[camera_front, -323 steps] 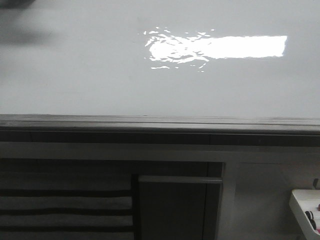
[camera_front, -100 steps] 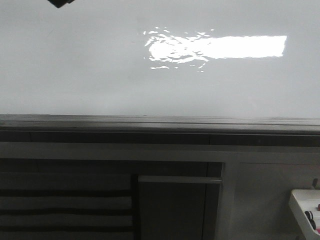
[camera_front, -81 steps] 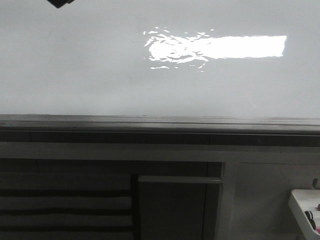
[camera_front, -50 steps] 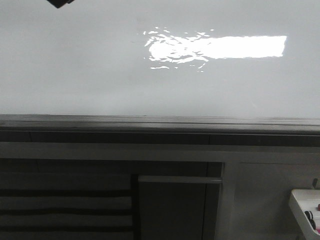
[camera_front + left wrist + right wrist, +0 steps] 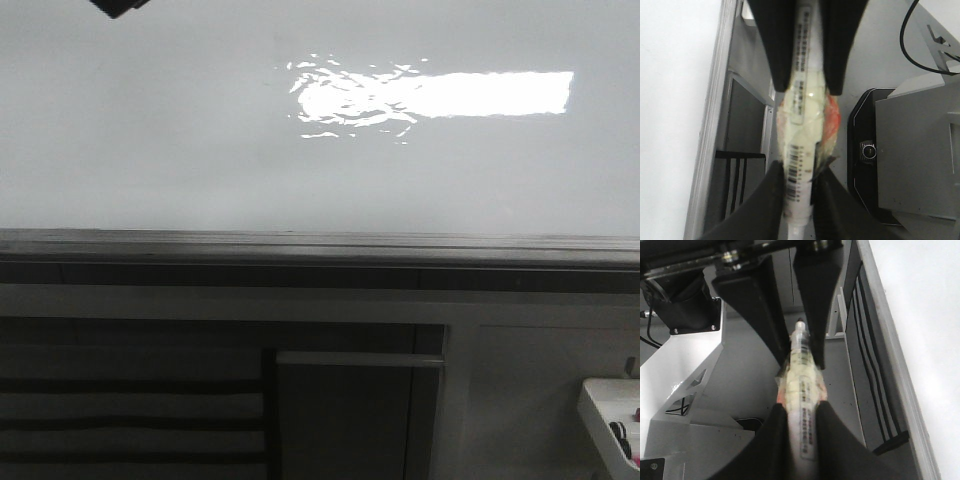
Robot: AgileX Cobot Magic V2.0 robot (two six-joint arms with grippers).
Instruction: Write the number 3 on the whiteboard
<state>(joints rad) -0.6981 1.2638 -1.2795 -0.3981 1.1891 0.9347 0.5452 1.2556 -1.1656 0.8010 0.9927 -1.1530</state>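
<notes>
The whiteboard [image 5: 200, 150] fills the upper front view, glossy, with a bright light bar reflected on it. No strokes of the number 3 show on it. A white marker [image 5: 802, 100], wrapped in yellowish and orange tape, is held at both ends beside the board's frame. In the left wrist view my left gripper [image 5: 799, 172] is shut on one end and my right gripper [image 5: 807, 87] on the other. The right wrist view shows the same: my right gripper [image 5: 801, 409] shut on the marker [image 5: 801, 375], my left gripper [image 5: 801, 362] round its tip. The board edge [image 5: 920, 315] runs alongside.
A dark piece of an arm [image 5: 118, 6] pokes in at the front view's top left edge. Below the board's grey frame [image 5: 320, 245] stand dark grey cabinet panels with dark slats [image 5: 130, 420]. A white tray [image 5: 610, 410] sits at the bottom right. The black robot base [image 5: 867, 150] is near the grippers.
Three seconds ago only a blurred shadow lay at the board's top left; now a dark arm piece shows at the top edge. Over the last second nothing has visibly moved.
</notes>
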